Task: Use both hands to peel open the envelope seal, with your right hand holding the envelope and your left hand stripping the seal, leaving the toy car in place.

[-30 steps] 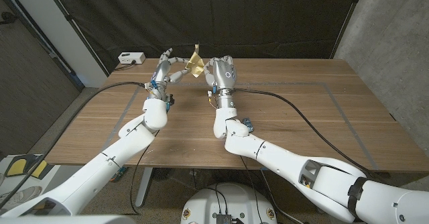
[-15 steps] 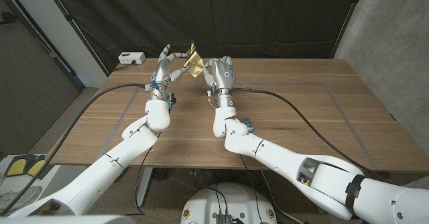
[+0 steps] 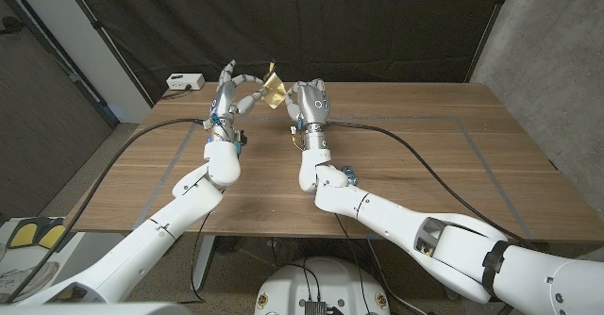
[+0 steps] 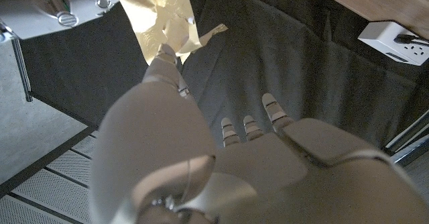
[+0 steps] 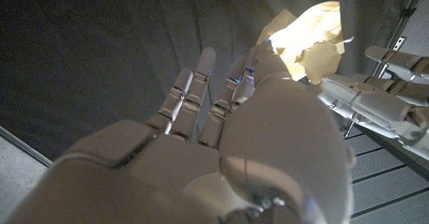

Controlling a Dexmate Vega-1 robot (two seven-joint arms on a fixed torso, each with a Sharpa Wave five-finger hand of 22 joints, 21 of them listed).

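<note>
I have the left hand (image 3: 229,96) raised over the far edge of the wooden table (image 3: 406,174), its fingertip on the crumpled tan paper envelope (image 3: 274,91), and it is now still, with what I judge is a thin curled strip of seal (image 4: 213,31) partly loose. Just right of the envelope, my right hand (image 3: 310,103) still pinches the glossy, creased packet aloft; whether the toy car sits inside I cannot tell.
</note>
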